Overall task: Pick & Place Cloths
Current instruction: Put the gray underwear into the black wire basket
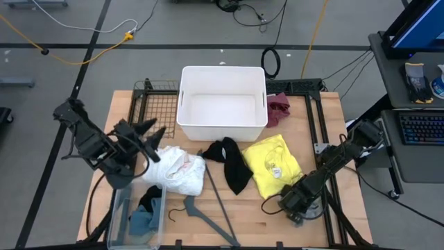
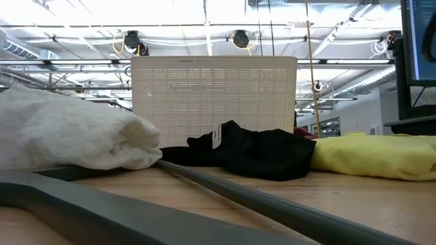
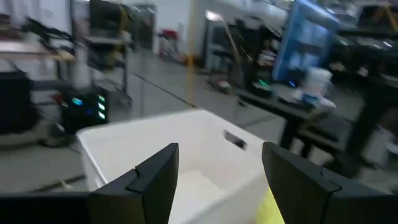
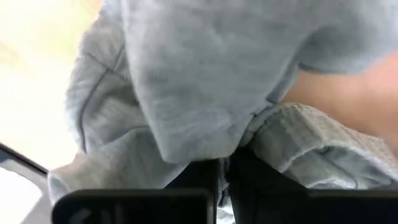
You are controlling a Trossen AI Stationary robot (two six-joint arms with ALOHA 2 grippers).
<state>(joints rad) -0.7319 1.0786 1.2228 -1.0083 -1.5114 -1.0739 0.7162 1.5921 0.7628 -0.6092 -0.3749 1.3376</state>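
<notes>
My left gripper [image 1: 149, 135] is open and hovers above the left end of the white cloth [image 1: 179, 171], touching nothing. Its wrist view looks past the open fingers [image 3: 155, 180] at the white bin [image 3: 180, 146]. My right gripper [image 1: 297, 203] is low at the table's near right, shut on the grey cloth [image 4: 186, 81], which fills its wrist view and is hidden under the arm in the high view. The black cloth [image 1: 233, 164] and the yellow cloth [image 1: 275, 165] lie flat mid-table. The maroon cloth [image 1: 279, 105] lies right of the bin. The teal-blue cloth [image 1: 142, 222] sits in a clear container. My right gripper pinches a bunched fold of the grey cloth [image 4: 249, 140] between its two shut fingers [image 4: 202, 177]. Several layers gather at the pinch. The cloth spreads out beyond the fingers over the wooden table; I cannot tell whether it is lifted.
The white bin [image 1: 222, 104] stands at the table's far middle, with a wire rack [image 1: 159, 104] to its left. A grey hanger [image 1: 211, 201] lies near the front edge. The clear container [image 1: 123, 208] at the near left also holds a dark cloth [image 1: 151, 200].
</notes>
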